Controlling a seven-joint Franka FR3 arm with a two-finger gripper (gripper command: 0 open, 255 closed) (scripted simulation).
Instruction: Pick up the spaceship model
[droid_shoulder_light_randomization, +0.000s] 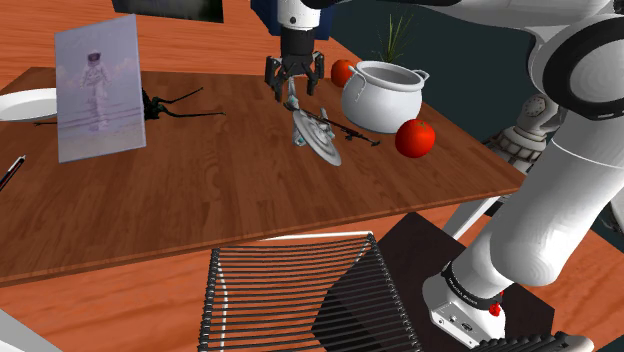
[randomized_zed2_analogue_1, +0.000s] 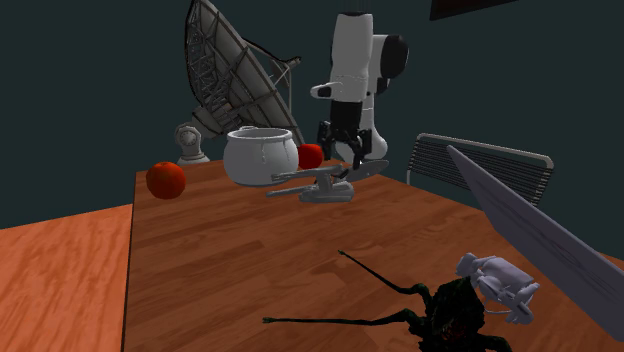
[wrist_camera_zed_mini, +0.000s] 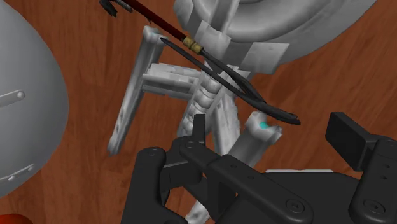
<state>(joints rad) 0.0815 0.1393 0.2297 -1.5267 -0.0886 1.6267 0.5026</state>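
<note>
The grey spaceship model (droid_shoulder_light_randomization: 316, 136) lies on the brown wooden table (droid_shoulder_light_randomization: 200, 190), its saucer toward the table's near edge and its nacelles toward the far side. My black gripper (droid_shoulder_light_randomization: 293, 78) hangs open over the nacelle end. In the wrist view one nacelle tip with a cyan spot (wrist_camera_zed_mini: 259, 129) sits between the fingers, which stand apart, and the saucer (wrist_camera_zed_mini: 280, 25) lies beyond. From the second exterior view the gripper (randomized_zed2_analogue_1: 347, 150) is just above the model (randomized_zed2_analogue_1: 325, 186). A thin dark rod (wrist_camera_zed_mini: 222, 73) with a red shaft lies across the model's body.
A white pot (droid_shoulder_light_randomization: 385, 95) stands close beside the model, with red fruits (droid_shoulder_light_randomization: 415, 138) (droid_shoulder_light_randomization: 343, 71) near it. A framed picture (droid_shoulder_light_randomization: 97, 90), a black spidery figure (droid_shoulder_light_randomization: 165, 103) and a plate (droid_shoulder_light_randomization: 25, 103) are further along. A wire chair (droid_shoulder_light_randomization: 300, 295) stands at the near edge.
</note>
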